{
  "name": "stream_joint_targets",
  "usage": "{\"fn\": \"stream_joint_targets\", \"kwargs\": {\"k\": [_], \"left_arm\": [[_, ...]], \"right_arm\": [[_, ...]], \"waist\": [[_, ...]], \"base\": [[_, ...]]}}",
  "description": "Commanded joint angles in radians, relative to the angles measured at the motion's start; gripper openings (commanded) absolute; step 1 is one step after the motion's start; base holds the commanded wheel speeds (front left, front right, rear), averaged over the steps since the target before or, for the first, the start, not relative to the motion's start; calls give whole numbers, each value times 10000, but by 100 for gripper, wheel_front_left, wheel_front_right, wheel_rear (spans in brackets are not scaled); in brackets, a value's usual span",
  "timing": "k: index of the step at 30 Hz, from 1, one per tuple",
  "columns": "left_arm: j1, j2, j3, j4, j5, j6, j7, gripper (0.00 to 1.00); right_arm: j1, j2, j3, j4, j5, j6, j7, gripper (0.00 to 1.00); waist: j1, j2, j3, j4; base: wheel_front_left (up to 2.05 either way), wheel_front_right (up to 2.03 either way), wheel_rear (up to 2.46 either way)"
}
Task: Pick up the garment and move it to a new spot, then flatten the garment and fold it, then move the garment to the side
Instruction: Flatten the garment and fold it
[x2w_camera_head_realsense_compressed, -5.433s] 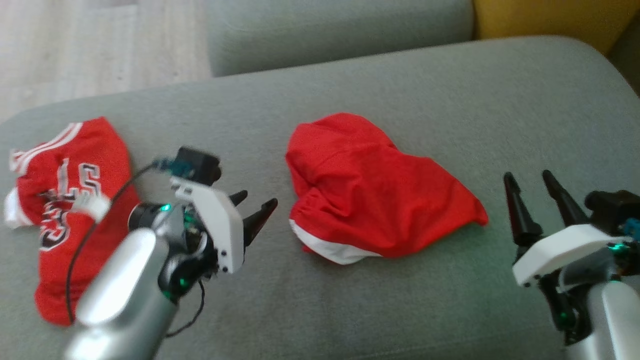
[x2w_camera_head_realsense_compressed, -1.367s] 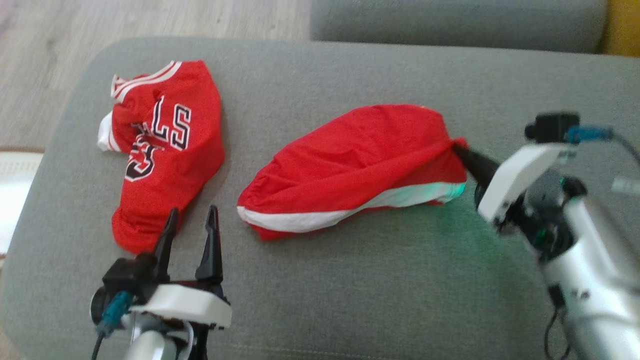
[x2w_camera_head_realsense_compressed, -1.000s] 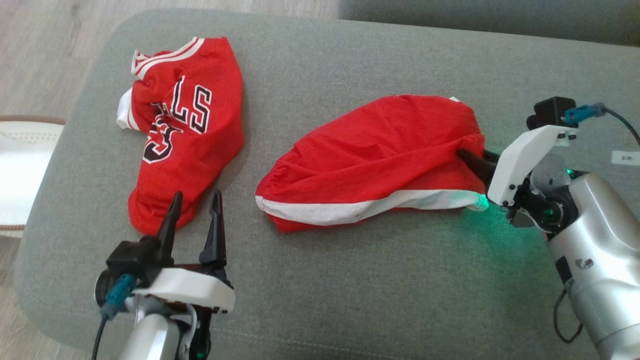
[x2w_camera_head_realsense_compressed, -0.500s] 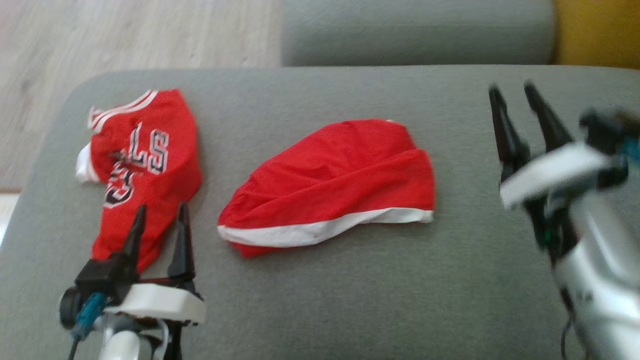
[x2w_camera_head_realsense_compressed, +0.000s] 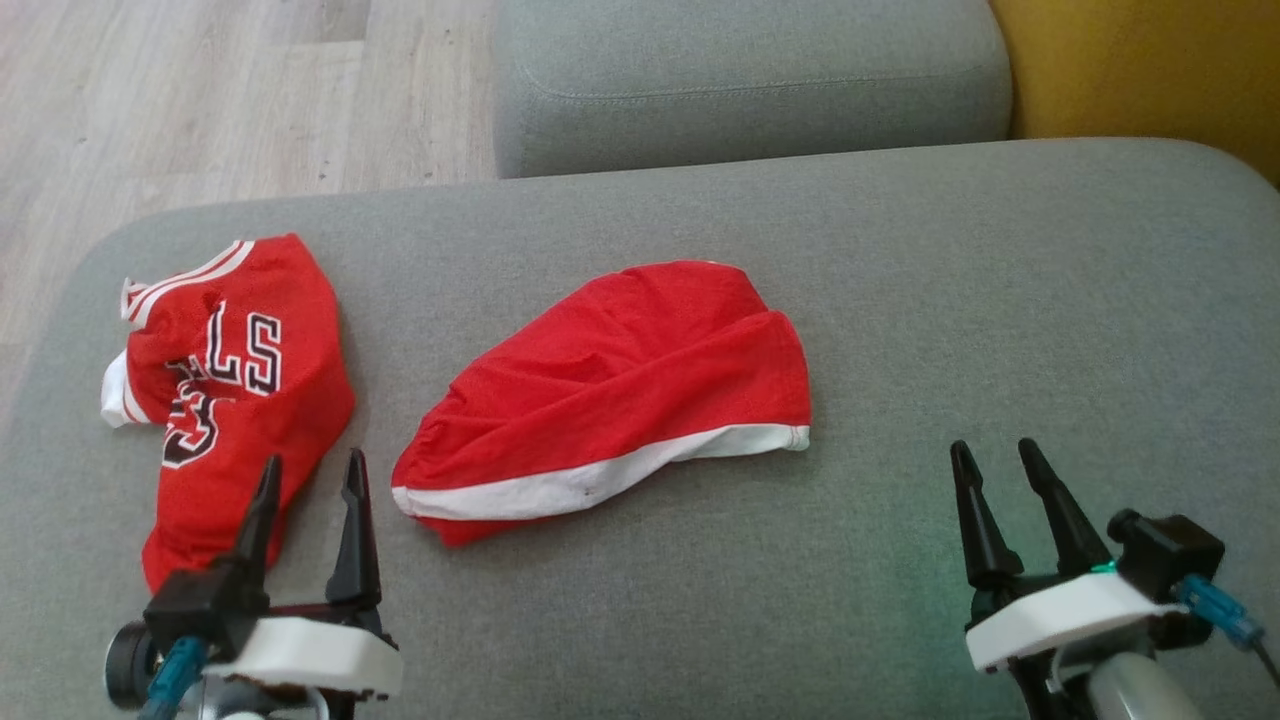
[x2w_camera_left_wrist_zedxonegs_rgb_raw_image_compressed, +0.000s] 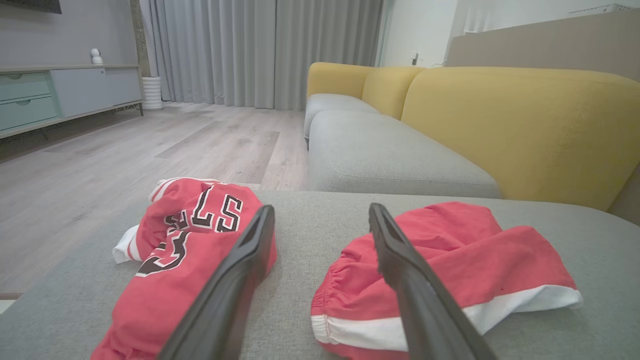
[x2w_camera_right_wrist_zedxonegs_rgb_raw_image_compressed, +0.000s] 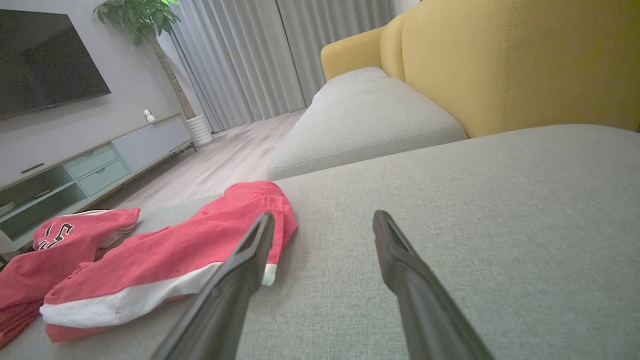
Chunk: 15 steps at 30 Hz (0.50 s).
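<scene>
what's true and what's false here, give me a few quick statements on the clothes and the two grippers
1. The right gripper grips the red shorts. False: it is open, empty and apart from them.
2. The jersey lies to the robot's left of the shorts. True.
3. The left gripper is shut. False: its fingers stand spread.
4. The shorts' white band runs along their edge nearest the robot. True.
5. Both garments lie on the floor. False: they lie on the grey cushion.

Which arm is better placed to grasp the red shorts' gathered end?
Left, probably: the left fingers stand open beside that end of the red shorts; the right fingers, also open, are farther away.
</scene>
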Motion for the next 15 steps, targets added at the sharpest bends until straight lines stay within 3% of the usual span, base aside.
{"fn": "stream_joint_targets", "kwargs": {"k": [1, 9, 11, 15], "left_arm": [[-477, 12, 324, -338, 94, -47, -120, 100], [-644, 98, 309, 416, 41, -413, 5, 100], [-1135, 356, 203, 1022, -580, -966, 1157, 100], [-2137, 1046, -164, 1787, -1891, -1372, 3966, 100]], "right_arm": [[-482, -45, 120, -433, -87, 75, -175, 100], [-617, 117, 206, -511, -23, 75, 911, 100], [-1047, 92, 670, -269, 436, 75, 1966, 100], [-1921, -201, 1432, 383, 1236, 75, 3622, 100]], "waist": [[0, 0, -3, 5], [0, 0, 16, 65], [0, 0, 113, 111], [0, 0, 298, 224]], "base": [[0, 0, 0], [0, 0, 0], [0, 0, 0], [0, 0, 0]]}}
